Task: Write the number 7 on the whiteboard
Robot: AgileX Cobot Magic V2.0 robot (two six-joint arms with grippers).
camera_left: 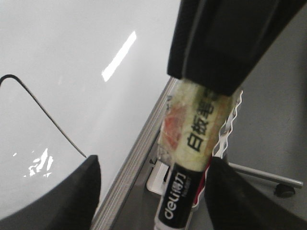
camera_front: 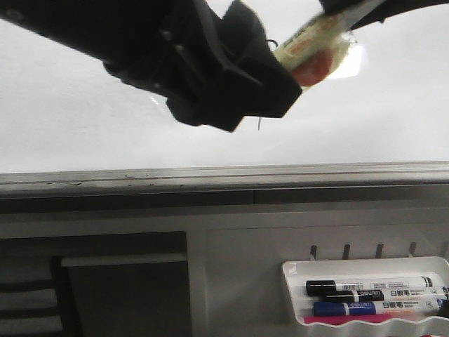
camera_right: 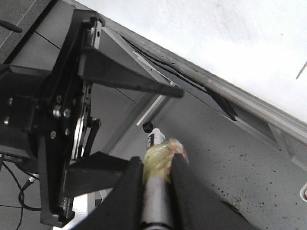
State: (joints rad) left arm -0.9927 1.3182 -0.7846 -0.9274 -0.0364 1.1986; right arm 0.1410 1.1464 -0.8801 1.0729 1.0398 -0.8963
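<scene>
Number 7 (camera_left: 45, 115) on whiteboard (camera_left: 72, 48) — best seen in left wrist view, front mostly blocked.

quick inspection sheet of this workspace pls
surface: whiteboard, glossy with glare, grey rail along its lower edge
job's things: number 7, thin dark stroke, only partly in view; taped marker
clutter: marker tray with a black marker and a blue marker
grippers: right gripper shut on the taped marker; left gripper open around it
cables: thin dark wires beside the left arm
surroundings: grey panel under the board
</scene>
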